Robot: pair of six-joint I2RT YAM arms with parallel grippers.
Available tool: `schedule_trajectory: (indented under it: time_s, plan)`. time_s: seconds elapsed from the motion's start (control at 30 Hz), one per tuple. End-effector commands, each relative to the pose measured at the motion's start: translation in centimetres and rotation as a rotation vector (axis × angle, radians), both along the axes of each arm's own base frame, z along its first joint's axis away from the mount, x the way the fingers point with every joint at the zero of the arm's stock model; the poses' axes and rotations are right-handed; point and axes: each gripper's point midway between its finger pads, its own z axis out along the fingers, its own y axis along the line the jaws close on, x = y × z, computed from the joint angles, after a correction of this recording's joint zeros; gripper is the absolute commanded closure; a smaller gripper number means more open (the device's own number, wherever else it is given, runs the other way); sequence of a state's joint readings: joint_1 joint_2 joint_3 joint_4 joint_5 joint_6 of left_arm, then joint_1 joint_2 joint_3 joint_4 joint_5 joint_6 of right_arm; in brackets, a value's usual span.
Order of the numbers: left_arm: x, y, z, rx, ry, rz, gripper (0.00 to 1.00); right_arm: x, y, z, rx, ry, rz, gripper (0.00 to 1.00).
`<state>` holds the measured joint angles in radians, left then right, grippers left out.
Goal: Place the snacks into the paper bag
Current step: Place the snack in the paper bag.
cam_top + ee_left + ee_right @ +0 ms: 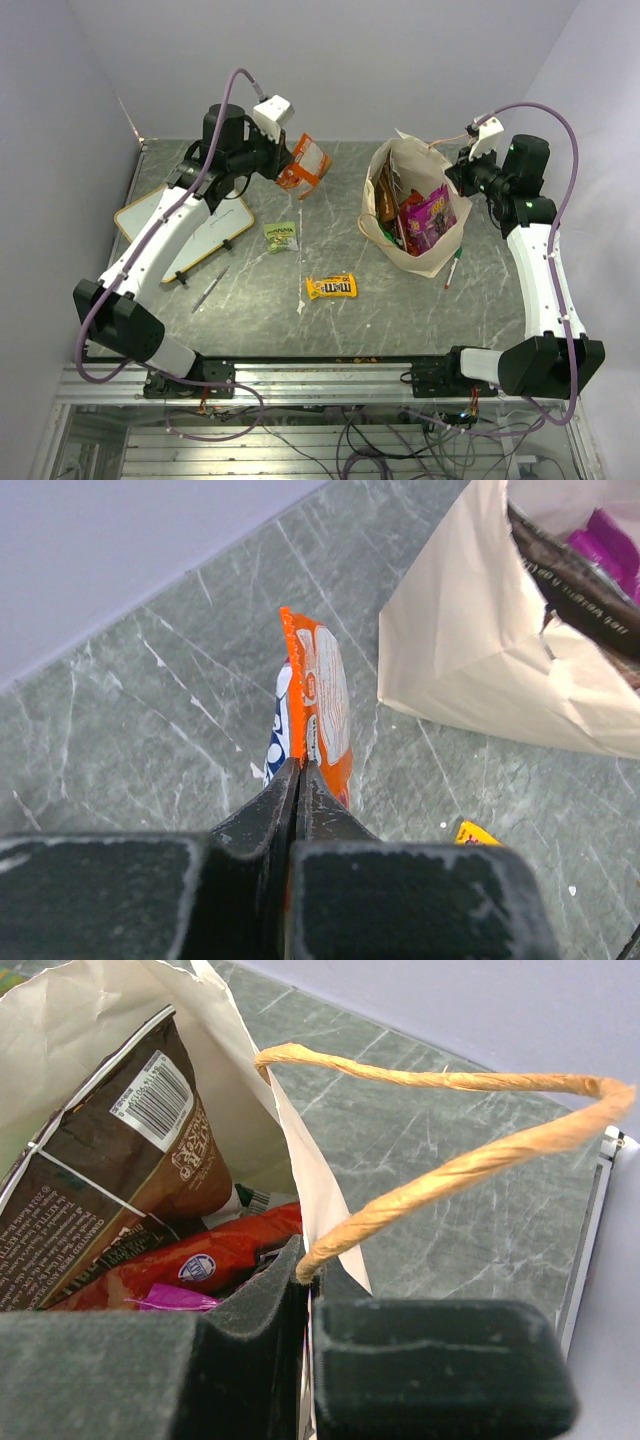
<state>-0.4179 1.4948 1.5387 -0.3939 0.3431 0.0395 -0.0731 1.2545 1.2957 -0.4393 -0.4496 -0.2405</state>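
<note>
Orange pouch [325,710]: pinched at one end by the left fingers [262,815], which are fully closed on it. It is held clear above the bench [400,310], left of the paper bag [428,255] and apart from its mouth.

Handling, as judged:
- The pouch is taken to be light, thin film, slick and crinkly, and likely to flop from the grip point.
- A hold on the crimped end is preferred, so the contents are not crushed.
- Slip is the main risk if the pouch is swung fast.

Right fingers [255,1310]: closed on the bag's rim, right where the twisted handle [450,1080] is rooted, so the mouth is held open.
- The paper is thin and soft, and a tear at the handle root is possible if it is pulled hard.
- The bag stands upright.

Inside the bag, a brown pouch [110,1190], a red packet [235,1252] and a purple pouch [432,215] are seen, packed on edge. Remaining room is judged tight, so the orange pouch is best slid in edge-first along the free wall.

Not yet bagged, lying flat on the bench between the arms:
- small green packet [281,236]
- yellow M&M's packet [331,287]

Both are flat and thin, so an edge pinch is advised.
</note>
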Motion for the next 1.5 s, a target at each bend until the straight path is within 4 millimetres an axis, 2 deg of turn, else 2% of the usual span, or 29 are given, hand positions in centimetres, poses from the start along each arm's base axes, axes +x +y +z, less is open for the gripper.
schedule_trajectory:
  time_s: [0.0,0.4,0.97,1.47]
  plan:
    - [-0.7,-0.4,6.3,-0.045,-0.168,-0.006,0.93,-0.1,0.1,0.5,0.007,-0.002,0.010,1.00]
    - [-2.5,-1.9,11.3,-0.084,-0.266,-0.033,0.93,-0.2,0.2,0.6,0.010,-0.005,0.012,1.00]
    - [-3.8,-3.7,15.6,-0.153,-0.322,-0.082,0.93,-0.1,0.0,0.6,0.013,-0.011,0.000,1.00]
    - [-5.6,-7.6,19.3,-0.253,-0.331,-0.166,0.93,-0.2,0.2,0.8,0.019,-0.014,0.005,1.00]
